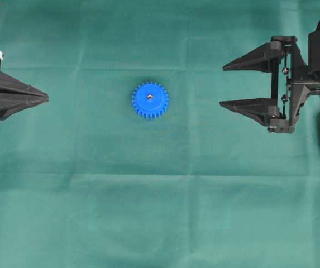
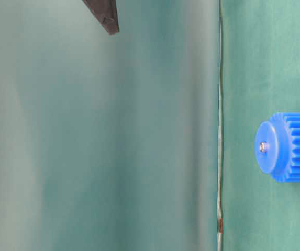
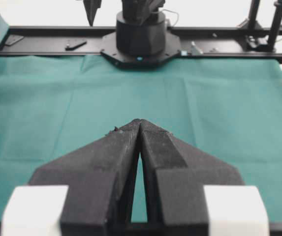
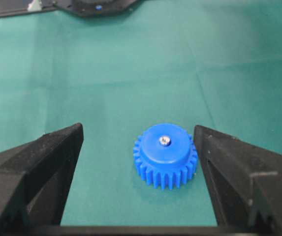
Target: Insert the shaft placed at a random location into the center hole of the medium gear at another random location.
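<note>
Silvery shaft [image 4: 165, 140] in gear [image 4: 165, 155] hub, clearest on rt wrist.

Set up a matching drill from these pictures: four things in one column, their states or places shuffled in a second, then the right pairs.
Column one:
1. left gripper
2. right gripper
3. shaft
4. medium gear

Column two:
A. lies flat on the green cloth, between the two arms
B. fingers closed together, holding nothing
C. sits in the center hole, its silvery end showing
D. fingers spread wide, nothing between them

Pairs: 1-B, 2-D, 3-C, 4-A
</note>
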{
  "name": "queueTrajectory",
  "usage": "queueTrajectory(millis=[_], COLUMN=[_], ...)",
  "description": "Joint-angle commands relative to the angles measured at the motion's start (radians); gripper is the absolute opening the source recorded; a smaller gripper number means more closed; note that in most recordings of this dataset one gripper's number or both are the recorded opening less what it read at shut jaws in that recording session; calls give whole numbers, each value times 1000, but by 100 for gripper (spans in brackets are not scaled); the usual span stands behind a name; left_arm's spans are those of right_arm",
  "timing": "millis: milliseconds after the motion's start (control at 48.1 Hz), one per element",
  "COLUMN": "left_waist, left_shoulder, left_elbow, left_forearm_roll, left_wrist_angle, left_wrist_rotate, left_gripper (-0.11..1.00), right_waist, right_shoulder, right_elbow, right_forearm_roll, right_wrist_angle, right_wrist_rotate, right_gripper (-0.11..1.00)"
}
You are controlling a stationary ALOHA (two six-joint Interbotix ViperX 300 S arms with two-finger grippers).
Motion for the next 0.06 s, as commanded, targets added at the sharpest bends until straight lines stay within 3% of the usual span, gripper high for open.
queueTrajectory(millis=[0, 42], left_waist=[2, 2], left_shoulder=[6, 5], left_elbow=[-23, -23], left_forearm_roll=[2, 2], left_wrist_angle=[-5, -5], left_wrist_rotate=[-2, -2], left_gripper=[0, 0], right_waist=[5, 5], right_shoulder=[-6, -6], right_elbow=[-12, -12], right_forearm_roll=[3, 3], right_wrist_angle=[-2, -2], right_wrist_rotate=[12, 12], right_gripper=[92, 92])
